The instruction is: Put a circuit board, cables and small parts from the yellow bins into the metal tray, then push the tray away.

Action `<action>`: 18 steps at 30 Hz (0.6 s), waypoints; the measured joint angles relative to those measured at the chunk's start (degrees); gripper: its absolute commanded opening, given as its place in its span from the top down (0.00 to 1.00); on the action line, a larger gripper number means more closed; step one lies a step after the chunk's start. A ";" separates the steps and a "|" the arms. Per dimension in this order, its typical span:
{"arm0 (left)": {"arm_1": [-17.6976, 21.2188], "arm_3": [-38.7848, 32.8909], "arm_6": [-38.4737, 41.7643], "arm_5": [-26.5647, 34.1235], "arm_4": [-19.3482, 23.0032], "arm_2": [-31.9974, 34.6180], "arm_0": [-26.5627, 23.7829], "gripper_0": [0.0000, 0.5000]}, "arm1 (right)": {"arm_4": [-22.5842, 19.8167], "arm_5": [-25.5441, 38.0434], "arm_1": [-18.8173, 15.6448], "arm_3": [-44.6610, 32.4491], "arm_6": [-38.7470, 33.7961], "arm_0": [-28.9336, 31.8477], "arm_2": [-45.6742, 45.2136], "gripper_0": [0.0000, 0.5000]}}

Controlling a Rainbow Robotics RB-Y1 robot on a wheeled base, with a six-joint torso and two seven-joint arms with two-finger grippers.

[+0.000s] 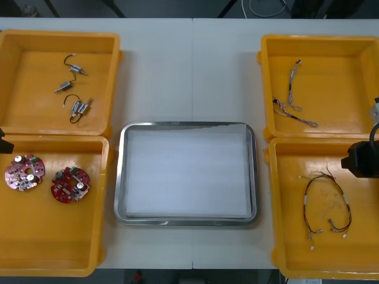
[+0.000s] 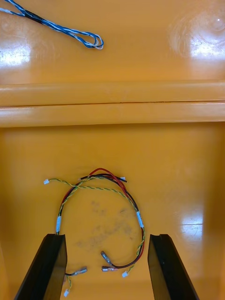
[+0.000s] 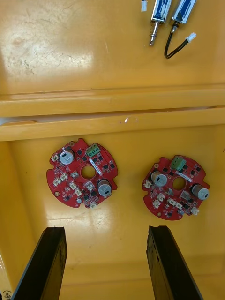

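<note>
As left hand (image 3: 105, 229) and right hand (image 2: 108, 236) hover, spread wide, empty

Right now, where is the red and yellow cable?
In the front view the red and yellow cable lies in the near yellow bin on the robot's right, beside the metal tray. The open right end effector hovers over it.

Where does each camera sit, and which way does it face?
Front view: above the arms, steeply down on the light table and white-lined metal tray; left arm, right arm at the sides.
Right wrist view: on that wrist, over the near right yellow bin, facing the red and yellow cable ahead of the open right tool.
Left wrist view: on that wrist, over the near left yellow bin, facing two round red circuit boards beyond the open left tool.
Shared: front and right wrist views show that cable.
</note>
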 measured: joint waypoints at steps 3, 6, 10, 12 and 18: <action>0.00 0.00 0.00 0.00 0.00 0.00 0.00 0.00 | 0.00 0.00 0.00 0.00 0.00 0.00 0.00 0.00; 0.00 0.00 0.00 0.00 0.00 0.00 0.00 0.00 | 0.00 0.00 0.00 0.00 0.00 0.00 0.00 0.00; 0.00 0.00 0.00 0.00 0.00 0.00 0.00 0.00 | 0.00 0.00 0.00 0.00 0.00 0.00 0.00 0.00; 0.00 0.00 0.00 0.00 0.00 0.00 0.00 0.00 | 0.00 0.00 0.00 0.00 0.00 0.00 0.00 0.00; -0.46 0.44 0.00 0.03 0.00 -0.01 0.03 0.00 | 0.00 0.00 0.00 0.00 0.00 0.00 0.00 0.00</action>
